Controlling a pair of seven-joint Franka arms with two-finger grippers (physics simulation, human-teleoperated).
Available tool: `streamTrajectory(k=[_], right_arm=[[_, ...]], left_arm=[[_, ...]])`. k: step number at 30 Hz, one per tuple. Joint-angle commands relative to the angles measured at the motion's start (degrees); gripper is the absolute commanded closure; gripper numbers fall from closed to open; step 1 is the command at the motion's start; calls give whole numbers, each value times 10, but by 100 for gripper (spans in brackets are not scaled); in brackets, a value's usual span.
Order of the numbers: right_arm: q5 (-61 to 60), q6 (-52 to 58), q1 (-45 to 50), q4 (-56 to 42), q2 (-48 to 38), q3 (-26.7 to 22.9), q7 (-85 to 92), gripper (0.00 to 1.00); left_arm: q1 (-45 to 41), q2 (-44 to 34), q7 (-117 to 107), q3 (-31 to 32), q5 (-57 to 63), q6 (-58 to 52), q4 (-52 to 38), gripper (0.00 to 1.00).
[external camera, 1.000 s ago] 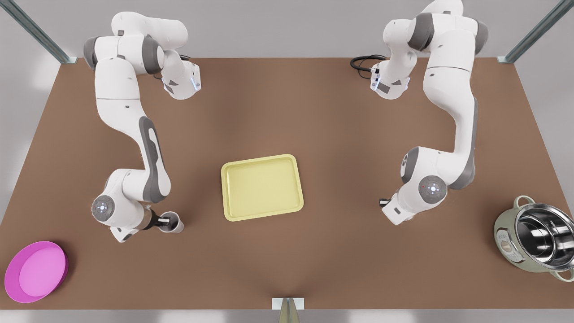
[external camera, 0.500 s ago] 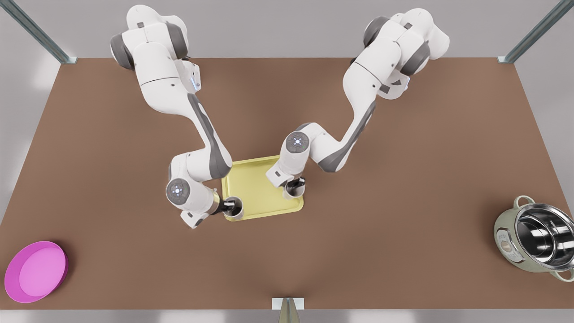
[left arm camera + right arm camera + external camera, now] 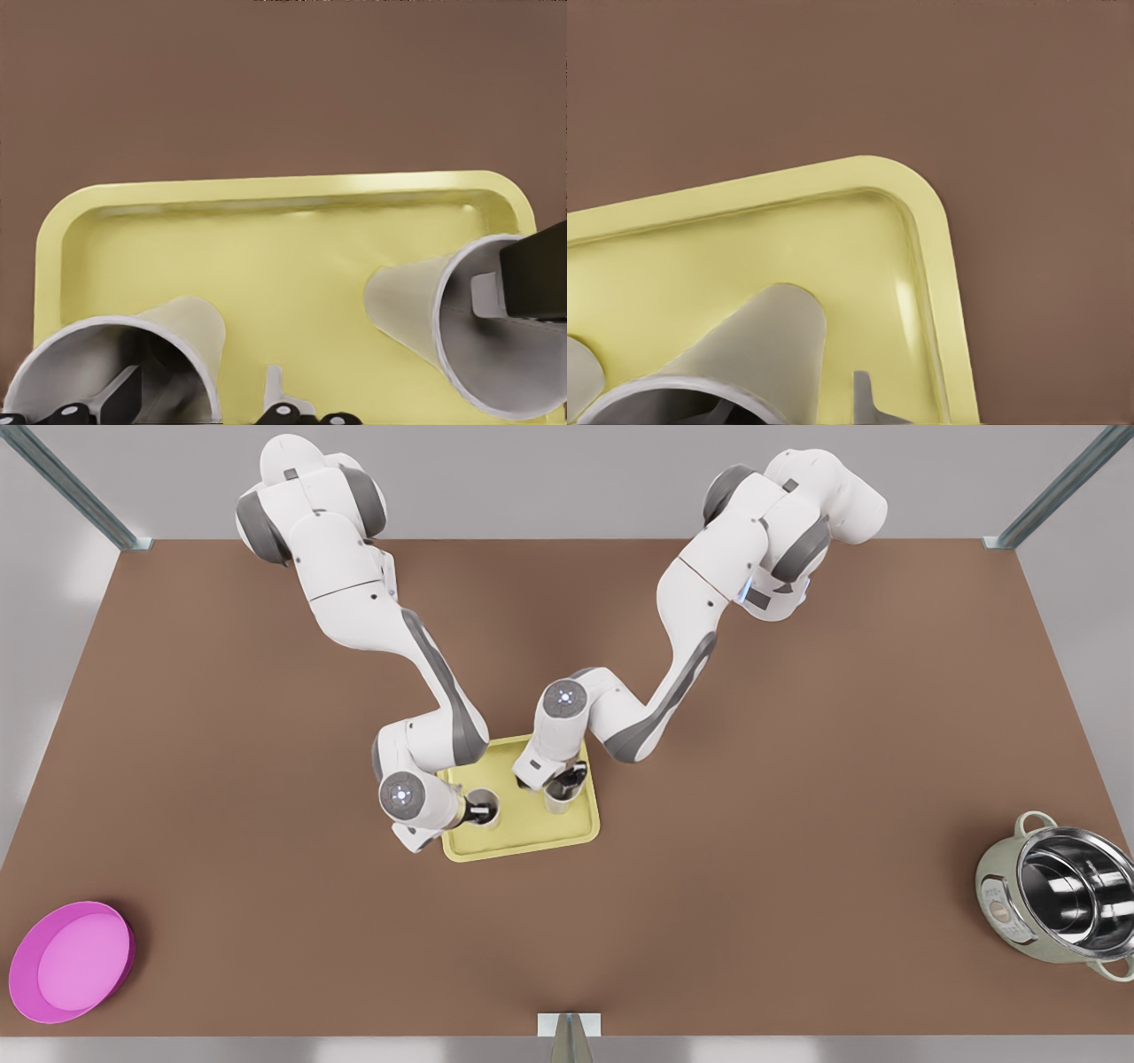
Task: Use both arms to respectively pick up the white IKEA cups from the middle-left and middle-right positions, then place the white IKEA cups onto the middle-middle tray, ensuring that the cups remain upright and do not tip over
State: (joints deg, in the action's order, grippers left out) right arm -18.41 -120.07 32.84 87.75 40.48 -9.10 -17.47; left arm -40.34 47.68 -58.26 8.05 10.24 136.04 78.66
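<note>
The left cup [image 3: 485, 809] hangs in the left gripper [image 3: 475, 811], which is pinched on the cup's wall, one finger [image 3: 117, 396] inside the mouth and the other outside. The right cup [image 3: 562, 798] is held the same way by the right gripper [image 3: 568, 779], clamped across its rim with a pad reaching into the opening. Both cups are over the pale yellow tray [image 3: 532, 841]. From each wrist the tray floor lies straight beyond the cup's base, and the two cups are near each other but apart. The left one is close to the tray's edge on the front view's left, the right one close to the rim on the front view's right. Each cup's long axis runs vertically, with the mouth up toward the gripper and the narrow base down toward the tray, and neither visibly leans. Whether the bases already touch the tray floor cannot be told. This looks like the placing step. The next move probably calls for a straight, gentle descent until each base seats flat, then spreading the fingers and lifting clear without dragging the wall. The brown table [image 3: 797, 912] surrounds the tray, with the pink bowl [image 3: 71, 961] and the pot [image 3: 1059, 899] well away from both grippers.
</note>
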Motion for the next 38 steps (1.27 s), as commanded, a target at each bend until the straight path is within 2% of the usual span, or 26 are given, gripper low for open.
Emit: streamTrajectory(k=[1, 3, 8, 11, 13, 14, 15, 17, 18, 20, 21, 22, 26, 28, 33, 34, 36, 38], right_arm=[[-15, -3, -1, -1, -1, 0, -54, 0], [-15, -3, 0, -1, -3, 0, -55, 0], [-17, 7, -1, 1, -22, 1, -52, 0], [-17, 35, -3, 1, -47, 0, -50, 0], [-17, 61, -8, 1, -66, 0, -49, 0], [-17, 83, -16, 0, -78, -1, -50, 0], [-16, 91, -31, -2, -83, -3, -47, 0], [-12, 110, -88, -3, -71, -6, -13, 0], [14, 113, -110, -4, -66, -6, -5, 0], [84, 112, -168, -18, -45, -7, 138, 0], [115, 112, -184, -37, -46, -14, 215, 0], [132, 115, -200, -43, -62, -14, 234, 0], [133, 298, -207, -58, -258, -21, 224, 0], [135, 389, -208, -147, -261, -40, 200, 0], [162, 390, -213, -155, -256, -38, 203, 0], [161, 399, -232, -155, -262, -21, 198, 0], [186, 398, -279, -127, -310, 50, 194, 0], [187, 390, -281, -101, -326, 50, 195, 0]], left_arm=[[-1, -8, -172, 0, 11, -29, -2, 9], [-1, -14, -172, 1, 10, -34, -2, 0], [0, -26, -185, 3, 7, -47, -4, 0], [6, -57, -184, 21, -5, -119, -6, 0], [23, -132, -178, 24, -35, -252, -8, 0], [73, -186, -69, 33, -48, -339, -8, 0], [160, -235, 163, 33, -48, -478, -10, 0], [325, -268, 454, 33, -43, -552, -24, 0], [378, -274, 522, 34, -44, -567, -44, 0], [381, -295, 529, 25, -42, -564, -41, 0], [357, -343, 530, -4, -43, -542, 10, 0], [332, -357, 525, -31, -45, -554, 33, 0], [331, -330, 526, -30, -68, -554, -2, 0], [329, -328, 526, -29, -66, -554, -22, 0], [335, -317, 526, -32, -66, -533, -23, 0], [335, -314, 526, -32, -64, -533, -23, 0], [335, -314, 526, -30, -70, -536, -25, 0], [350, -308, 526, -33, -103, -542, -28, 0]])
